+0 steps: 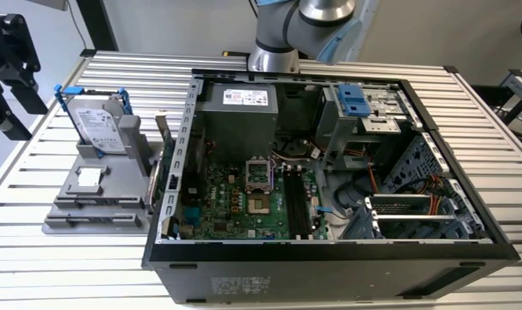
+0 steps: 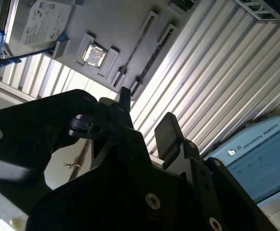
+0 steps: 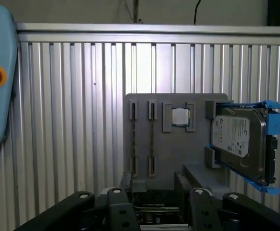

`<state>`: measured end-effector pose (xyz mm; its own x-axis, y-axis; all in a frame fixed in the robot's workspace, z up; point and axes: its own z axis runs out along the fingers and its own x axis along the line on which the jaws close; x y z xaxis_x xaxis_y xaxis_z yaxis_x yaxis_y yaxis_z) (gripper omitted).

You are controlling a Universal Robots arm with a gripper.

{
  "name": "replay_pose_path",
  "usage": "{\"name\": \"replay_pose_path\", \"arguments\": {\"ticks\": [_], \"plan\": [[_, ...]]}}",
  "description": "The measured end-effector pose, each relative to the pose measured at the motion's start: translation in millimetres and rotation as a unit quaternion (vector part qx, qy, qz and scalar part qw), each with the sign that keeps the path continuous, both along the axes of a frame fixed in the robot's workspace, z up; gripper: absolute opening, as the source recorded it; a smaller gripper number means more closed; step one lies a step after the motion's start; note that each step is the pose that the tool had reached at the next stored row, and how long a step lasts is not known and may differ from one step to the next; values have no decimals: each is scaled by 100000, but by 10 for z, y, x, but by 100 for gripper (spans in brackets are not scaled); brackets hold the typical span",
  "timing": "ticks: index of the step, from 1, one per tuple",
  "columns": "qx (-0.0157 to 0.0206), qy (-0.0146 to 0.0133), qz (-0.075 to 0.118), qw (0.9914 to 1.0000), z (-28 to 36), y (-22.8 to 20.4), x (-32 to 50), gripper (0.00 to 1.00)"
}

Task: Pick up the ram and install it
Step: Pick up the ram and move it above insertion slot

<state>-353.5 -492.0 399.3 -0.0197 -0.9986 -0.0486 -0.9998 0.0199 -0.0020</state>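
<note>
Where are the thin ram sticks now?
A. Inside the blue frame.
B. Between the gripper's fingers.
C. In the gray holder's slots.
C: in the first wrist view the ram sticks stand in the gray holder beside the square chip; the gripper is open and empty.

The exterior view is looking steeply down from high above the slatted table (image 1: 46,271), standing well back and taking in the open computer case (image 1: 330,258) just beside the gray holder (image 1: 97,194). The first wrist view is facing the gray holder (image 3: 178,149) squarely, past the end effector (image 3: 153,185), from fairly near, while the second wrist view is peering past the end effector (image 2: 144,115) at a slant, with the holder (image 2: 111,24) about as near. All three views are sharing the holder and the hard drive (image 1: 97,126) standing in it.
</note>
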Motion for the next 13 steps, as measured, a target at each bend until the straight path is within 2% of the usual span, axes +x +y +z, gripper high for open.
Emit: {"name": "replay_pose_path", "arguments": {"ticks": [10,11,12,13], "plan": [[-51,-10,-498,99999,-166,11,0,100],[-52,-11,-581,99998,-289,21,0,100],[-54,-11,-584,99998,-368,30,0,100],[-54,-9,-588,99998,-396,33,0,100]]}}
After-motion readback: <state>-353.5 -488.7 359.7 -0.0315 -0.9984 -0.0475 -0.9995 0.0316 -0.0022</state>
